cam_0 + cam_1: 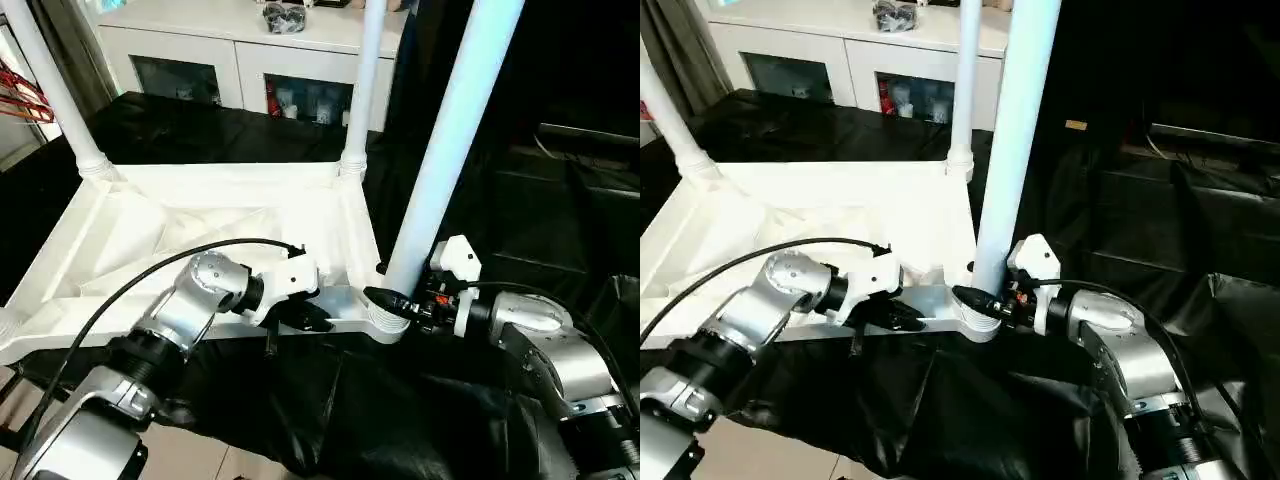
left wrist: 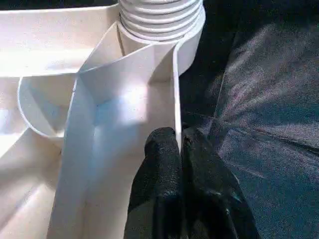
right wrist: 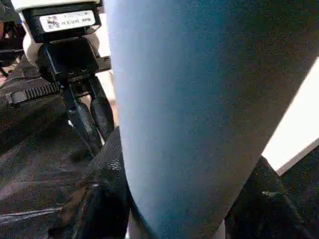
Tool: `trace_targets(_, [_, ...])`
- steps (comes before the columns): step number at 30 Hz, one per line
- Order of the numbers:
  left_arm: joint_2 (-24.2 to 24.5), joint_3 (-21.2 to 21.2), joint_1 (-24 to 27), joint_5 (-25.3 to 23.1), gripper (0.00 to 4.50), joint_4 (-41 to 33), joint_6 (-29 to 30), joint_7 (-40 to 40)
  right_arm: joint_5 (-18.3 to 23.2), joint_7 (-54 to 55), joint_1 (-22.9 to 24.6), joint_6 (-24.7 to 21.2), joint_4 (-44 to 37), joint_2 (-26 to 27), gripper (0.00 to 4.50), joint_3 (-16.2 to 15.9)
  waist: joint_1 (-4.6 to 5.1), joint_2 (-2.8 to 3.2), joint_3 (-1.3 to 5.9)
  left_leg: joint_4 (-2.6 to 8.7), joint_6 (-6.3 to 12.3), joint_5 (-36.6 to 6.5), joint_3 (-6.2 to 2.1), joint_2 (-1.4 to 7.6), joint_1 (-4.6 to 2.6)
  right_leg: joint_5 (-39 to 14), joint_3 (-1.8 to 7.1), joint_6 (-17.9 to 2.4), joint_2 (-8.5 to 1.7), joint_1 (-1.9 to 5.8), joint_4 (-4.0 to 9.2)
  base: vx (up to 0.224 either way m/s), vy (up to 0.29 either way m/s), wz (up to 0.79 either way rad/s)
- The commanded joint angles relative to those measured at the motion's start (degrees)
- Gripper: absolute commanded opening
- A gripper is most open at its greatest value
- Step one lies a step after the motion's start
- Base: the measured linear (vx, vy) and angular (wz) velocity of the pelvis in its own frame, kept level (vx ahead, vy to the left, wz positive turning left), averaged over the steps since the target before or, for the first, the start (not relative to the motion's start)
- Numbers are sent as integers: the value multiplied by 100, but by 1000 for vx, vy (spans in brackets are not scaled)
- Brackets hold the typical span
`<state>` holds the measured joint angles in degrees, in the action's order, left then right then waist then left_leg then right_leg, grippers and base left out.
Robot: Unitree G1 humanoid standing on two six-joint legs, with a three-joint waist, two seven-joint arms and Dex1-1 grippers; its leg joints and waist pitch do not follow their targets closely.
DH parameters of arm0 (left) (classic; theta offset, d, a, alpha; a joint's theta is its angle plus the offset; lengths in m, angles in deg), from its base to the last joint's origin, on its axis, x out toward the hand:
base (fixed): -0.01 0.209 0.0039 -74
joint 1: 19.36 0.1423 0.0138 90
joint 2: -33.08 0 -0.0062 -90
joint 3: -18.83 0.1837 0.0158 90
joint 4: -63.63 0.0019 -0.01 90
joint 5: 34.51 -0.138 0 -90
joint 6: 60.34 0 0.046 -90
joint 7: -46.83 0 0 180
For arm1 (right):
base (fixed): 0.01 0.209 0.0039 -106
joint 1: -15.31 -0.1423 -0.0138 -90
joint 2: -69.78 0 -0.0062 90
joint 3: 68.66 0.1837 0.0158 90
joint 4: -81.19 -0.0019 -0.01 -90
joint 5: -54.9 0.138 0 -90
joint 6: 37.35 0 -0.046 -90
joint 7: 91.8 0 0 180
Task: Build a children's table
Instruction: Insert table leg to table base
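The children's table lies upside down on a black cloth, its ribbed white top (image 1: pixel 200 220) facing up. Three white legs stand in corner sockets: far left (image 1: pixel 50 90), far right (image 1: pixel 365 80) and near right (image 1: pixel 450 140). My left gripper (image 1: pixel 300 318) is at the near edge, shut on the thin rim wall (image 2: pixel 175 89), one black finger (image 2: pixel 162 149) on each side. My right gripper (image 1: pixel 395 300) is shut on the near right leg (image 3: pixel 189 109) just above its ribbed socket (image 1: pixel 385 322). Its fingers (image 3: pixel 107 199) hug both sides of the tube.
A white cabinet (image 1: pixel 250 50) with glass doors stands behind the table. Black cloth (image 1: pixel 520 200) covers the surface and drapes to the right and front. Red cables (image 1: pixel 25 100) hang at the far left. Pale floor (image 1: pixel 200 455) shows below the front edge.
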<state>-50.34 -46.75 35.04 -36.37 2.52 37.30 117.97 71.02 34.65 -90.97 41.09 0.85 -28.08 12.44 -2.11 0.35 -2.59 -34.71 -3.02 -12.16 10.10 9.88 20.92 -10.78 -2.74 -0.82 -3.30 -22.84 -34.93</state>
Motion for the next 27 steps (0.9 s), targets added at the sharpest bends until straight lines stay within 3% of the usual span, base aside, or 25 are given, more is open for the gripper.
trace_targets(1, [62, -124, -228, 50, 0, -48, -22, 76, -332, 151, 214, -208, 567, -27, 191, -182, -24, -13, 229, 483, 257, -1168, -130, 335, -31, -1559, 287, -1270, -509, 254, 492, 0, 0, 0])
trace_targets(3, [-2, -187, -224, 92, 0, -61, 70, -34, -428, 468, 142, -134, 764, 74, 191, -115, -16, -10, 212, 493, 211, -1276, -131, 334, -44, -1780, 287, -1242, -516, 235, 517, 0, 0, 0])
trace_targets(4, [-122, -269, -231, 102, 0, -90, 220, -289, -635, 1130, -41, -59, 1140, 253, 190, 21, -12, -10, 202, 503, 182, -1335, -134, 338, -48, -1892, 285, -1218, -516, 228, 529, 0, 0, 0])
trace_targets(5, [-164, -292, -238, 98, 0, -96, 267, -378, -696, 1345, -107, -34, 1265, 312, 190, 69, 28, -13, 187, 513, 71, -1463, -153, 326, -35, -2161, 270, -1196, -522, 217, 529, 0, 0, 0])
trace_targets(6, [-328, -399, -283, 89, 0, -88, 520, -694, -741, 1876, -283, -34, 1558, 502, 190, 240, 50, -23, 177, 529, 5, -1589, -174, 312, -29, -2500, 250, -1063, -520, 228, 567, 0, 0, 0])
trace_targets(7, [-438, -455, -323, 67, 0, -67, 639, -920, -763, 2197, -394, -22, 1727, 615, 190, 338, 61, -16, 169, 521, -56, -1687, -180, 310, -49, -2700, 255, -1003, -532, 192, 590, 0, 0, 0])
trace_targets(9, [-633, -513, -418, -39, 0, 23, 783, -1392, -797, 2750, -604, -2, 2053, 812, 190, 498, 88, -28, 172, 514, -106, -1754, -189, 297, -68, -2884, 252, -911, -534, 189, 621, 0, 0, 0])
trace_targets(12, [-986, -595, -579, -231, 0, 221, 1047, -2215, -861, 3446, -888, 43, 2502, 1072, 190, 632, 93, -26, 181, 519, -48, -1645, -165, 304, -76, -2407, 274, -1011, -507, 184, 609, 0, 0, 0])
trace_targets(13, [-986, -595, -579, -231, 0, 221, 1047, -2215, -861, 3446, -888, 43, 2502, 1072, 190, 632, 95, 3, 189, 518, -46, -1535, -150, 300, -66, -2118, 278, -1115, -497, 193, 592, 0, 0, 0])
trace_targets(16, [-1597, -726, -796, -439, 0, 562, 1505, -3411, -833, 4286, -1346, 275, 3256, 1510, 190, 791, 86, 18, 217, 489, -21, -1362, -129, 280, -81, -1730, 265, -1268, -485, 218, 566, 0, 0, 0])
trace_targets(18, [-1702, -724, -825, -455, 0, 671, 1517, -3571, -782, 4387, -1424, 289, 3355, 1644, 190, 839, 44, 50, 232, 476, 59, -1210, -129, 278, -63, -1513, 271, -1305, -504, 246, 554, 0, 0, 0])
trace_targets(19, [-1725, -726, -827, -461, 0, 688, 1527, -3597, -774, 4423, -1452, 305, 3399, 1682, 190, 848, 29, 27, 235, 485, 119, -1097, -127, 283, -34, -1287, 266, -1312, -490, 272, 534, 0, 0, 0])
trace_targets(22, [-1738, -696, -802, -467, 0, 668, 1505, -3528, -793, 4426, -1496, 326, 3463, 1772, 190, 815, 21, 54, 274, 469, 229, -830, -119, 296, -41, -591, 258, -1469, -484, 293, 458, 0, 0, 0])
trace_targets(24, [-1726, -670, -797, -473, 0, 665, 1467, -3478, -804, 4407, -1499, 329, 3462, 1787, 190, 798, 18, 53, 267, 472, 286, -809, -112, 295, -40, -495, 253, -1541, -491, 308, 460, 0, 0, 0])
trace_targets(27, [-1722, -636, -793, -482, 0, 673, 1452, -3473, -881, 4412, -1554, 396, 3567, 1808, 190, 763, 29, 59, 243, 493, 256, -1031, -114, 302, -48, -878, 248, -1520, -500, 302, 500, 0, 0, 0])
